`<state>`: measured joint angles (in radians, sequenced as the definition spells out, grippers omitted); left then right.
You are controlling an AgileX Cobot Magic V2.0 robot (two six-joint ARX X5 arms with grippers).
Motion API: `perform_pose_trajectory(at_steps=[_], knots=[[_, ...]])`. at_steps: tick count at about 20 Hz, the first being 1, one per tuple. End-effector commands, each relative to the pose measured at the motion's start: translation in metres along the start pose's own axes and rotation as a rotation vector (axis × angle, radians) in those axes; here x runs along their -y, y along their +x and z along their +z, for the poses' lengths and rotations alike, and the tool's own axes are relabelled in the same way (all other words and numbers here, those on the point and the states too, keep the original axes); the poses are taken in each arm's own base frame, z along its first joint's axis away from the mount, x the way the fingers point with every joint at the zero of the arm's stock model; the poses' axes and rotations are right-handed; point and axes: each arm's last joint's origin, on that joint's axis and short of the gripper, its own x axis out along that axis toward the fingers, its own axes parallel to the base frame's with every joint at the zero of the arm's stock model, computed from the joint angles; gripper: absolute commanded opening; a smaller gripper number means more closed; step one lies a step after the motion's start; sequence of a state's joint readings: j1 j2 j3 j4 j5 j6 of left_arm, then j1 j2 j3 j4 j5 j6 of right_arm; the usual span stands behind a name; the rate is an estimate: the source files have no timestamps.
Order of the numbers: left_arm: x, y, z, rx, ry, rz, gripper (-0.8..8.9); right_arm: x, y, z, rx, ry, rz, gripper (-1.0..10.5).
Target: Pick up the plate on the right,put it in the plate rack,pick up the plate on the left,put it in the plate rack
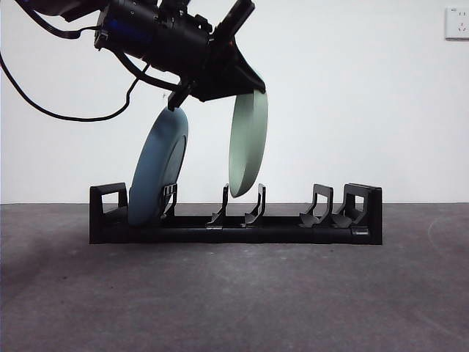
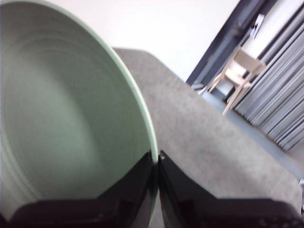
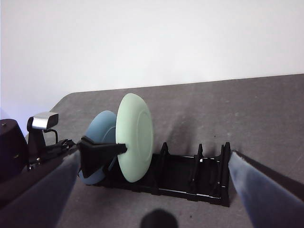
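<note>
The black plate rack lies across the grey table. A blue plate stands in its left end slot, leaning right. My left gripper comes in from the upper left and is shut on the top rim of a pale green plate. That plate hangs upright, its lower edge just dipping between two middle dividers, above the rack's base. In the left wrist view the jaws pinch the green plate's rim. My right gripper hangs open, well back from the rack, seeing both plates.
The rack's right slots hold nothing. A wall socket is at the upper right. A small camera sits on my left arm, behind the gripper. A chair stands beyond the table.
</note>
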<state>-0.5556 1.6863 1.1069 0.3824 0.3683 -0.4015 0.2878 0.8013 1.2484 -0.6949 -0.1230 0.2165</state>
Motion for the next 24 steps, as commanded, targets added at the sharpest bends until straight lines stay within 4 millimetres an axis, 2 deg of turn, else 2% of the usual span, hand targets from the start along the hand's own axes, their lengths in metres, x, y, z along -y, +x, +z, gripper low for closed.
perform_pose_trajectory(at_steps=[1, 11, 19, 22, 24], knots=[[-0.002, 0.001, -0.002, -0.016, 0.068, 0.001, -0.09, 0.0, 0.003, 0.0, -0.004, -0.008, 0.001, 6.3], [-0.005, 0.001, -0.01, -0.088, 0.143, 0.033, 0.05, 0.001, 0.013, 0.0, -0.032, -0.005, 0.0, 6.3], [-0.012, -0.001, -0.017, -0.143, 0.132, 0.191, 0.05, 0.001, 0.013, -0.001, -0.035, -0.004, 0.002, 6.2], [-0.012, -0.001, -0.017, -0.145, 0.132, 0.19, 0.06, 0.001, 0.013, -0.001, -0.035, -0.004, 0.002, 6.2], [-0.011, -0.001, -0.017, -0.141, 0.133, 0.181, 0.76, 0.001, 0.013, -0.001, -0.035, -0.004, 0.002, 6.3]])
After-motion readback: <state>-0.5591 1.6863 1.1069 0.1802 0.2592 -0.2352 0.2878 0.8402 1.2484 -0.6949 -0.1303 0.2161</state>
